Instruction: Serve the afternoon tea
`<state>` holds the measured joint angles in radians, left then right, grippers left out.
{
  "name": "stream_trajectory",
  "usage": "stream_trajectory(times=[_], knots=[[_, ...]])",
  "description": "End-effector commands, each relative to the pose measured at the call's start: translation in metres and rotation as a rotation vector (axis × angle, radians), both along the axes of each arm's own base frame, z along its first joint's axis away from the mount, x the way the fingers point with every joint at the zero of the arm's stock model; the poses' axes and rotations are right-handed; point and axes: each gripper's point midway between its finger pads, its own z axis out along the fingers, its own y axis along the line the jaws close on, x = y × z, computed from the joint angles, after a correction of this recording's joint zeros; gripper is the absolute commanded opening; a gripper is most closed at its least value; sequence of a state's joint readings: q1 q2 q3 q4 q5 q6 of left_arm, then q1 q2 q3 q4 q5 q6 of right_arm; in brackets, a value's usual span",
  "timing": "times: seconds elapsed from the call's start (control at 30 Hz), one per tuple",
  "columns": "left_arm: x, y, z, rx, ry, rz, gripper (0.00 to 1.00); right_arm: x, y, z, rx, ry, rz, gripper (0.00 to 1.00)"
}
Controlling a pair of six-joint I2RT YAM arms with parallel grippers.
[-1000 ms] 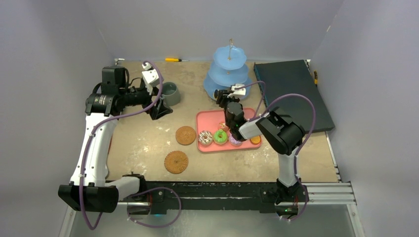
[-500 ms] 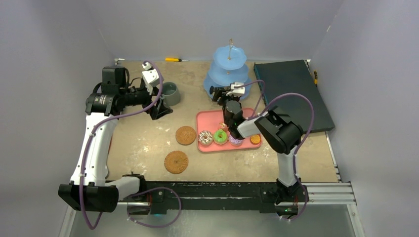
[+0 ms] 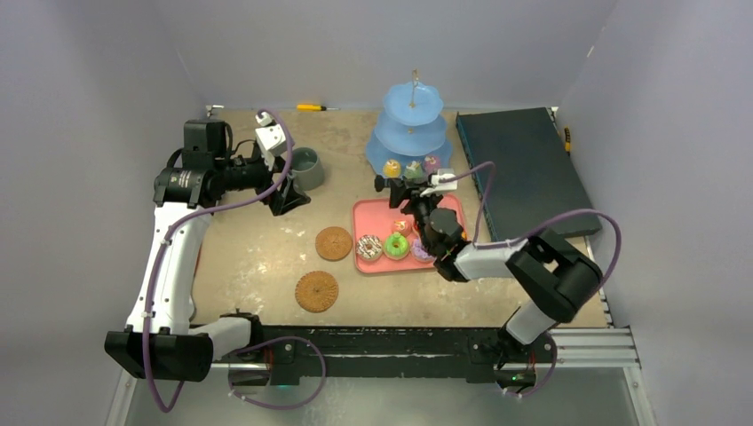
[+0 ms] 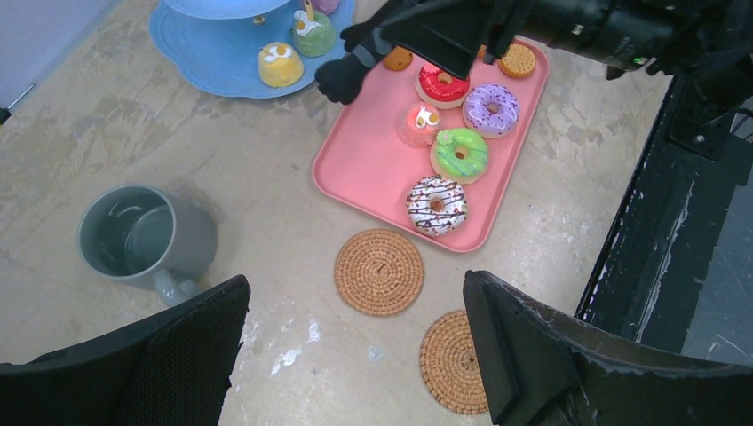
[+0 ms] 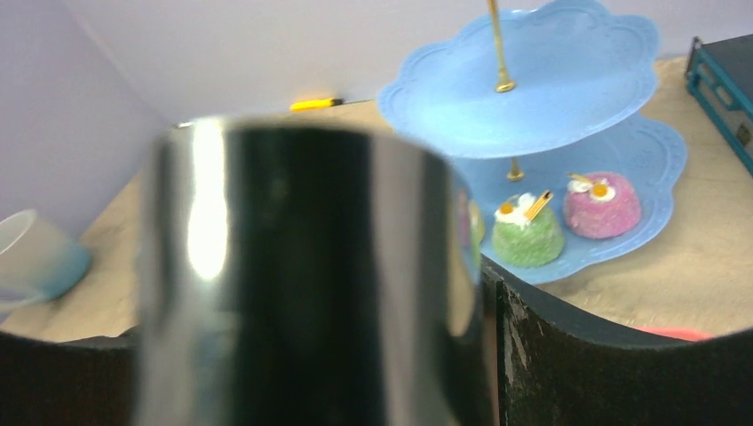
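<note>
Top external view: right gripper (image 3: 411,190) clasps black tongs (image 5: 302,275) at the pink tray's (image 3: 373,218) far edge; left gripper (image 3: 289,195), spread wide, holds nothing.

A pink tray (image 3: 373,216) lies flat on the mottled sandy table (image 3: 257,257), a little right of the middle. The black tip of a pair of tongs (image 4: 342,80) hangs at the tray's far corner, and in the right wrist view the tongs show only as a blurred shiny band. A flat dark teal case (image 3: 524,169) lies along the table's right side, near the tray but not touching it. A small yellow-handled screwdriver (image 3: 311,107) lies at the far edge below the pale lilac wall (image 3: 355,44).
</note>
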<state>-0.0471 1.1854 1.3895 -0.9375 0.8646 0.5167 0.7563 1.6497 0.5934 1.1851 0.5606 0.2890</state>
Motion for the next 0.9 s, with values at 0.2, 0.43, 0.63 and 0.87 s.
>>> stream_trajectory(times=[0.2, 0.43, 0.63, 0.87], knots=[[0.0, -0.002, 0.007, -0.016, -0.016, -0.019, 0.9, -0.085, 0.017, -0.015, -0.052, 0.077, 0.128, 0.69], [-0.001, -0.002, 0.006, -0.013, -0.014, -0.02, 0.9, -0.12, 0.012, -0.022, -0.066, 0.12, 0.134, 0.69], [-0.003, -0.002, 0.01, -0.017, -0.022, -0.02, 0.9, -0.139, 0.025, -0.007, -0.077, 0.091, 0.202, 0.7], [-0.004, -0.003, 0.014, -0.022, -0.024, -0.017, 0.9, -0.155, 0.048, -0.018, -0.123, 0.097, 0.292, 0.71]])
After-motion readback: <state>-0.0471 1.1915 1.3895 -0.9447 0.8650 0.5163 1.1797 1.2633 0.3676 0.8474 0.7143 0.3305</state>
